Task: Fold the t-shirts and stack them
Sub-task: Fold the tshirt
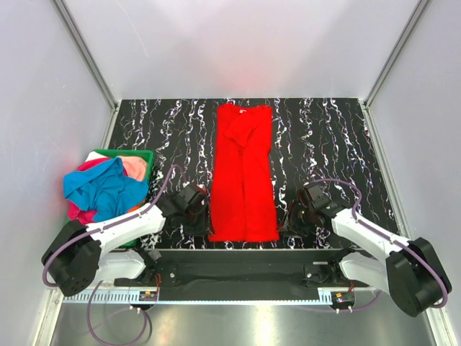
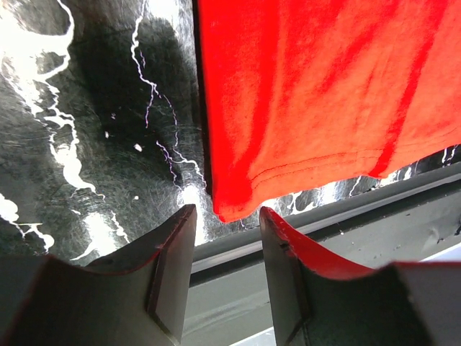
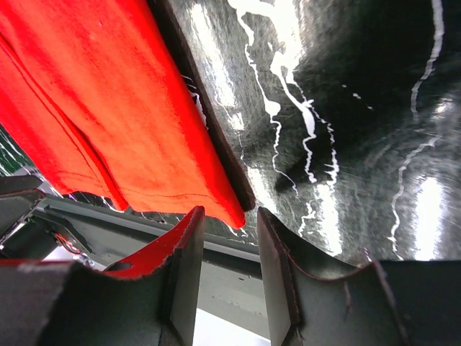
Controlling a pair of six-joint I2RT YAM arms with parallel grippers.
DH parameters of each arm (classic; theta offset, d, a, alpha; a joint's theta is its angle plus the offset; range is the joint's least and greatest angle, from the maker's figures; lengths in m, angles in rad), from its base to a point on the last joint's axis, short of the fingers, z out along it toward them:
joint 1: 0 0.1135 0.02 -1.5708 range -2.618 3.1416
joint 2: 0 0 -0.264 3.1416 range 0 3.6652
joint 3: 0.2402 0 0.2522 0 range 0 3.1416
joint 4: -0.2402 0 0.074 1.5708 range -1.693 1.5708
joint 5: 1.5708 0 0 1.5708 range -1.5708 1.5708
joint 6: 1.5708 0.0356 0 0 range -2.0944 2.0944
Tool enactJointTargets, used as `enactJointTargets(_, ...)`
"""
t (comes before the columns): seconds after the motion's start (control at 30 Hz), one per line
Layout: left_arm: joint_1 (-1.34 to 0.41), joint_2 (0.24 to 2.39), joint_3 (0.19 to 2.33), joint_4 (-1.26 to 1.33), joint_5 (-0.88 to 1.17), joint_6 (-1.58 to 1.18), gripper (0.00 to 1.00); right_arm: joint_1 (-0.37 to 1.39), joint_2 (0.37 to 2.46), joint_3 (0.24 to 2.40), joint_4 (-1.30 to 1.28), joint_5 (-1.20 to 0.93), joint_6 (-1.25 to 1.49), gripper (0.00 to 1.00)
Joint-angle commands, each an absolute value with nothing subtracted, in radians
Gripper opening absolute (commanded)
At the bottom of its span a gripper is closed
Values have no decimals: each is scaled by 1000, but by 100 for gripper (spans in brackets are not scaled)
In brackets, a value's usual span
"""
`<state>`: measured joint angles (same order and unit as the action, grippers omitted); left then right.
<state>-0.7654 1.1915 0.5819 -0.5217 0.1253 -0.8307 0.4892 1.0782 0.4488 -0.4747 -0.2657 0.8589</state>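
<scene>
Next fold is probably hem-to-collar: each end effector should bite every layer at its near hem corner, then both lift level and travel together so the strip doesn't skew. Left end effector [image 1: 191, 203] is released, its jaws apart just short of the corner. Right end effector [image 1: 304, 207] is likewise unclenched, grasping nothing. Red t-shirt [image 1: 243, 176] lies mid-counter [image 1: 324, 144] as a long narrow strip, softly creased, hem nearest. Other t-shirts [image 1: 104, 189] are heaped in the green bin [image 1: 128, 153] on the left.

Middle: red t-shirt [image 1: 243, 176] lies lengthwise, near edge to far.
Left: bin [image 1: 137, 153] heaped with t-shirts [image 1: 104, 189] blocks the edge.
Right: bare surface [image 1: 324, 151], free passage.
Sides: walls [image 1: 43, 108] close in.
</scene>
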Motion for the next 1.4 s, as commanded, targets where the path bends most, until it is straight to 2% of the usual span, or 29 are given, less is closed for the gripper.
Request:
enactJointTargets(0.0, -762, 1199, 548, -456, 176, -841, 44, 506, 1101, 437, -407, -293, 867, 43)
enactJointTargets(0.17, -764, 1239, 512, -396, 219, -848, 38, 512, 1124, 433, -399, -295, 854, 42)
enactJointTargets(0.27, -762, 1252, 503, -387, 215, -842, 31, 515, 1117, 420, -391, -296, 862, 42)
enactJointTargets(0.4, -762, 1252, 499, -371, 218, -844, 15, 517, 1126, 407, -377, -302, 859, 41)
enactJointTargets(0.43, -764, 1253, 500, -371, 219, -845, 8, 518, 1130, 407, -368, -305, 858, 41)
enactJointTargets(0.53, -762, 1253, 499, -362, 224, -848, 0, 520, 1147, 405, -354, -324, 861, 40)
enactJointTargets(0.73, -764, 1223, 476, -347, 224, -862, 0, 532, 1134, 385, -353, -321, 879, 36)
enactJointTargets(0.83, -767, 1200, 468, -341, 239, -874, 0, 535, 1121, 382, -362, -327, 893, 14)
enactJointTargets(0.87, -773, 1190, 468, -341, 236, -877, 0, 537, 1102, 382, -370, -328, 899, 0)
enactJointTargets(1.17, -847, 1072, 518, -396, 220, -936, 0, 568, 830, 432, -551, -259, 1006, 0)
enactJointTargets(1.37, -803, 1161, 649, -453, 236, -850, 0, 568, 859, 506, -548, -210, 962, 0)
